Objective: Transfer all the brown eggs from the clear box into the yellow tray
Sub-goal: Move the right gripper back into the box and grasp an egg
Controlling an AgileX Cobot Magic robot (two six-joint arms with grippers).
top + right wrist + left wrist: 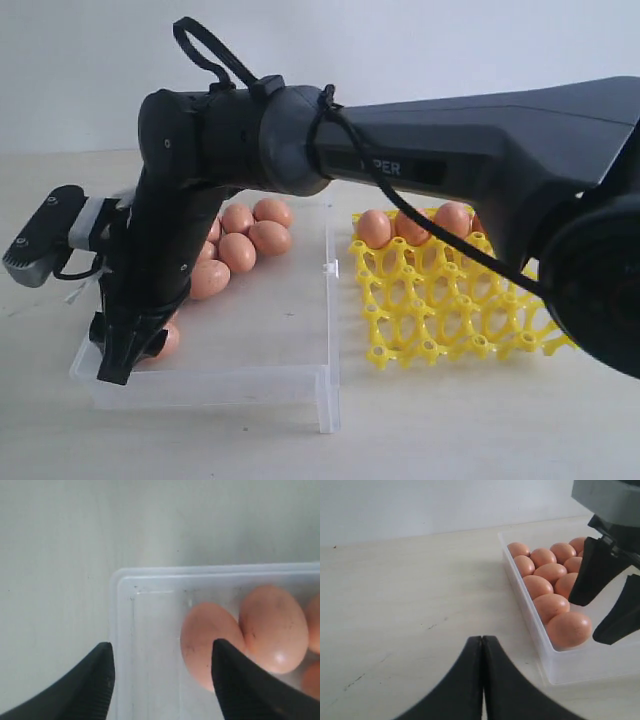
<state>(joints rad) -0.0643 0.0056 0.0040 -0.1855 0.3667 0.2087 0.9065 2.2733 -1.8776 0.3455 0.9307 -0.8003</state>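
Note:
Several brown eggs point(238, 250) lie along the left side of the clear box point(270, 330). My right gripper point(125, 365) reaches across and hangs open over the box's near left corner. In the right wrist view the right gripper point(162, 647) has nothing between its fingers. One fingertip point(225, 665) overlaps the nearest egg point(205, 635) and the other stands by the box wall point(120, 610). The yellow tray point(450, 310) holds at least four eggs point(375, 228) in its back row. My left gripper point(483, 640) is shut and empty over the bare table beside the box point(530, 615).
The right arm's dark forearm point(480, 150) spans the scene above the tray and box. A small clasp point(327, 268) sticks out on the box's right wall. A pale wall rises behind the table.

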